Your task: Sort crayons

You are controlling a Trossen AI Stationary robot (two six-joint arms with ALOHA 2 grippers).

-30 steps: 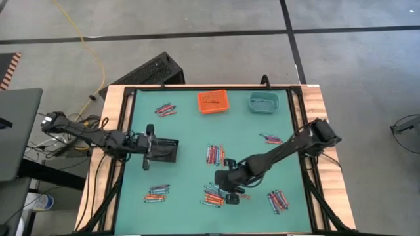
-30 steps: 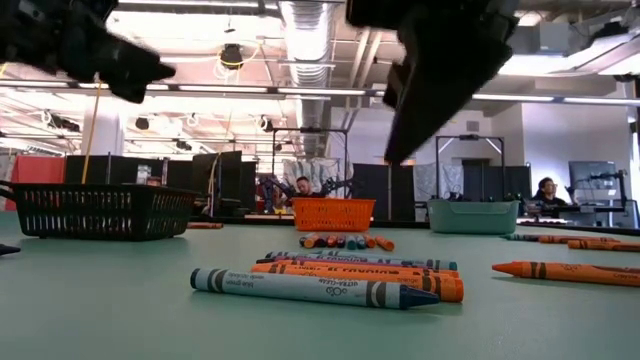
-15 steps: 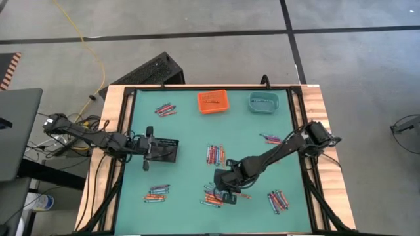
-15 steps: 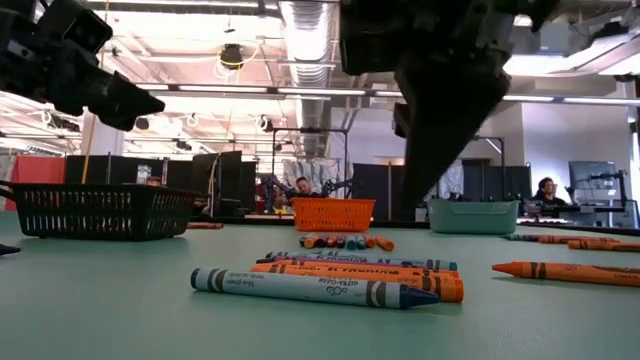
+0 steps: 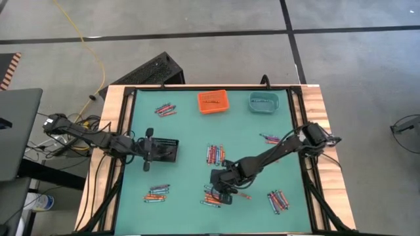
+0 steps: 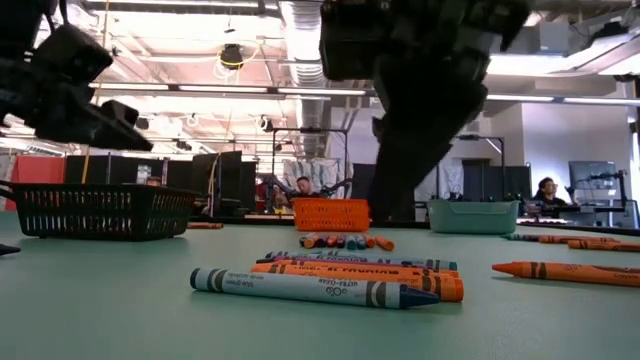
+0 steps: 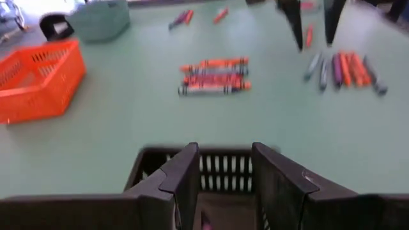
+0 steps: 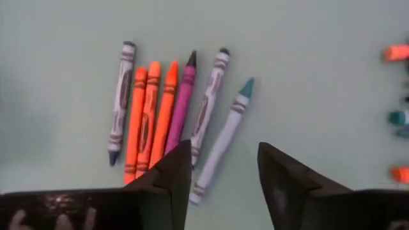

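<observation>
Crayons lie in small groups on the green table (image 5: 190, 131). My right gripper (image 8: 223, 169) stands open, pointing steeply down over the near-middle group (image 5: 211, 196). A teal crayon (image 8: 223, 142) lies under the gap between its fingers, beside orange, purple and grey ones (image 8: 153, 112). I cannot see it touch any of them. My left gripper (image 7: 223, 172) is open at the table's left, nearly level, over the black bin (image 7: 211, 155) (image 5: 168, 149), with nothing between its fingers. In the low view, the same near group of crayons (image 6: 330, 280) lies flat on the table.
An orange bin (image 5: 212, 101) and a teal bin (image 5: 263, 101) stand at the far edge. More crayon groups lie at the far left (image 5: 165, 109), middle (image 5: 215, 154), near left (image 5: 157, 193), near right (image 5: 278, 200) and right (image 5: 270, 138). People sit in the room beyond.
My right gripper has come down and gone a little toward the table's left, over the near-middle crayon group. My left gripper has sunk toward the black bin and tipped further downward. No crayon has moved.
</observation>
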